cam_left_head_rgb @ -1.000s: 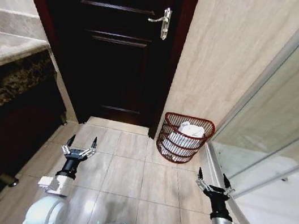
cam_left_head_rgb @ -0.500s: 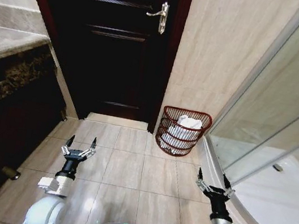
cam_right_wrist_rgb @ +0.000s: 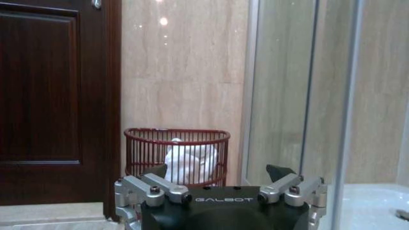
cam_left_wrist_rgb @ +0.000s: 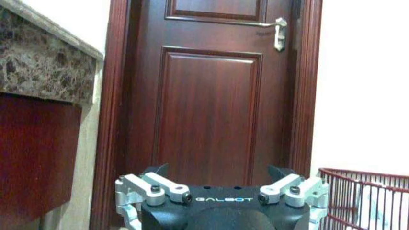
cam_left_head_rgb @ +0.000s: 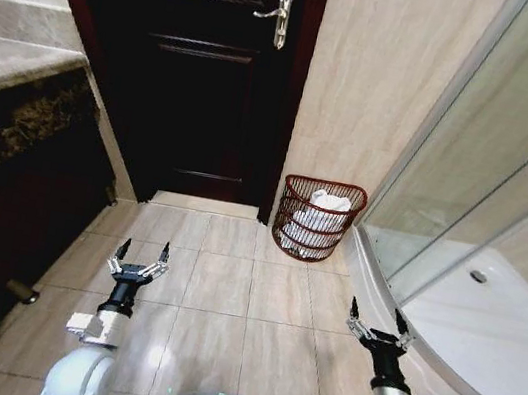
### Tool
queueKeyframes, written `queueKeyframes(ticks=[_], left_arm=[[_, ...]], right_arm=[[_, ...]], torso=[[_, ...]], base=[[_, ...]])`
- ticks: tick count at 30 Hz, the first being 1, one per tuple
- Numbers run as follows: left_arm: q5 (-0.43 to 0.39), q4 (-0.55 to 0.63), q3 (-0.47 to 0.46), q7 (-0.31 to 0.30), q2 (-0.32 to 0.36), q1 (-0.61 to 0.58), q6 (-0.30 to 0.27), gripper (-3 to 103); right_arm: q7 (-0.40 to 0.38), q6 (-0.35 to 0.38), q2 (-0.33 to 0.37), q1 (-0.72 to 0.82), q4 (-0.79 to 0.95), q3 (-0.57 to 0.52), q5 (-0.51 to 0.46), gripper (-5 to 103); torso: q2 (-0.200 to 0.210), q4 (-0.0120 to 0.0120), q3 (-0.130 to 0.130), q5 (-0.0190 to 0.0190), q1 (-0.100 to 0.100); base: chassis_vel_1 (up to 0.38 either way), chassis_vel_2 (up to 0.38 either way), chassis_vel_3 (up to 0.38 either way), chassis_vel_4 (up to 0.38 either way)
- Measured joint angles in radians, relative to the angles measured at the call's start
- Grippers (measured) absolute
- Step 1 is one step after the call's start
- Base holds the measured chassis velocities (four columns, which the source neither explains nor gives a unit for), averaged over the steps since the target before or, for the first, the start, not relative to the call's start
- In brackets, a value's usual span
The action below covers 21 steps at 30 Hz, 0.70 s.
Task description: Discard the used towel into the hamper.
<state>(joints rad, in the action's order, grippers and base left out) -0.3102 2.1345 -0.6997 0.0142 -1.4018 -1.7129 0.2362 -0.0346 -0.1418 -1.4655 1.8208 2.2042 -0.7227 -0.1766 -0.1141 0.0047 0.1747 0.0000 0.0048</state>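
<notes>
The hamper (cam_left_head_rgb: 317, 220) stands on the tiled floor (cam_left_head_rgb: 216, 301) against the beige wall (cam_left_head_rgb: 364, 83), between the dark wooden door (cam_left_head_rgb: 203, 76) and the glass shower enclosure (cam_left_head_rgb: 487, 194). A white towel (cam_left_head_rgb: 323, 207) lies inside it. The left gripper (cam_left_head_rgb: 139, 260) and right gripper (cam_left_head_rgb: 371, 320) hang low over the floor, fingers spread wide and holding nothing, both well short of the hamper, which sits ahead between them, nearer the right one.

- Left gripper (cam_left_head_rgb: 141, 256), black with silver knuckles, sits at seven o'clock in the head view, arm extended forward, fingers spread wide, empty.
- Right gripper (cam_left_head_rgb: 379, 319), same build, at five o'clock, likewise splayed apart, empty.
</notes>
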Motion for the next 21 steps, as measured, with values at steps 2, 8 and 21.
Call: queueKeyframes(ticks=[2,8,21], left_arm=[[0.011,-0.003,0.0,-0.002,-0.001,0.001,0.001,100],[0.031,-0.007,0.006,-0.015,-0.005,0.002,0.002,100],[0.032,-0.006,0.006,-0.015,-0.007,0.001,0.01,100]], right_arm=[[-0.002,0.0,-0.001,0.0,0.0,0.0,0.0,100],[-0.008,0.0,-0.014,-0.003,-0.001,-0.001,0.001,100],[-0.017,-0.017,-0.021,0.002,-0.007,-0.004,0.009,100]], torso=[[0.001,0.0,0.0,-0.0002,0.0],[0.0,0.0001,0.0,-0.0001,0.001],[-0.005,-0.0001,0.003,0.0,0.002]], base=[[0.0,0.0,0.0,0.0],[0.0,0.0,0.0,0.0],[-0.076,-0.078,-0.078,-0.06]])
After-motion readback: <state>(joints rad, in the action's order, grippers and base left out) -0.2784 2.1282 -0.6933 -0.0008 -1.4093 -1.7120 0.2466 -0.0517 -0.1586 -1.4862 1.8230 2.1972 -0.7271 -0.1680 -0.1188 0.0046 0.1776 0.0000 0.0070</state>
